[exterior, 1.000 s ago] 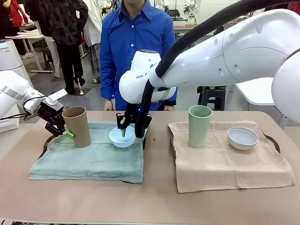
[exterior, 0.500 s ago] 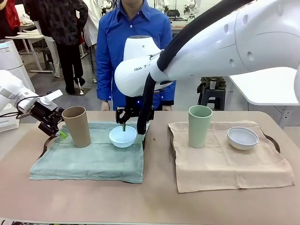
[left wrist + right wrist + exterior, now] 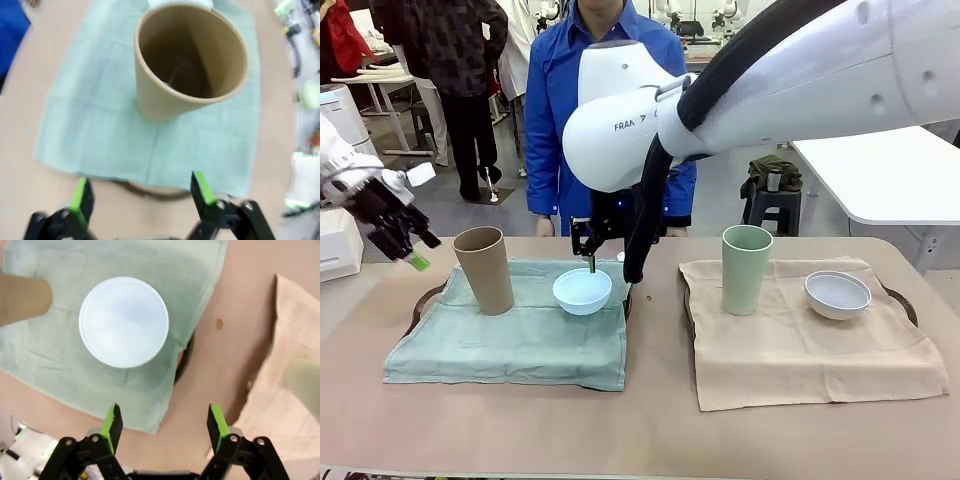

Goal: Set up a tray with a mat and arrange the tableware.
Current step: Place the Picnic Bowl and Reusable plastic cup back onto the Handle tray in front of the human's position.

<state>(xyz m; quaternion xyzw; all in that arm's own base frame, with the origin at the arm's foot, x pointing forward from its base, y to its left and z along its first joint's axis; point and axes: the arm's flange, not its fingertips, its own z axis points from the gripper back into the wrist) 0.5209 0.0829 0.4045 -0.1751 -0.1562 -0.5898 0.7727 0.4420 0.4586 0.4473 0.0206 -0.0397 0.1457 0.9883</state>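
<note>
I am looking across a tan table [image 3: 650,440] at a person in a blue shirt [image 3: 605,80] standing at the far side; behind them other people are standing by tables, and a white table [image 3: 880,180] and a dark stool [image 3: 772,205] are sitting off to the right.

Two trays are lying side by side. The left tray [image 3: 420,305] is carrying a pale green mat [image 3: 510,345], the right tray [image 3: 905,300] a beige mat [image 3: 810,350].

The tan tumbler [image 3: 485,270] is standing upright on the green mat's far left part, with the light blue bowl [image 3: 582,291] near its right. The pale green tumbler [image 3: 746,268] is standing on the beige mat, the white bowl [image 3: 837,294] to its right, apart from it.

My left gripper [image 3: 408,250] is hanging in the air left of the tan tumbler, clear of it, jaws spread wide and holding nothing. My right gripper [image 3: 592,262] is hanging just above the blue bowl's far rim, jaws also wide and empty.

The left wrist view is giving me the tumbler's bare brown inside [image 3: 187,65] and the tray's dark rim [image 3: 150,192] peeking from under the mat's edge, with my left gripper [image 3: 142,192] short of the tumbler. The right wrist view is looking straight down: the bowl [image 3: 124,322] is lying ahead of the right gripper [image 3: 165,425], not between its pads, and a small dark spot [image 3: 218,324] is showing on the table.
</note>
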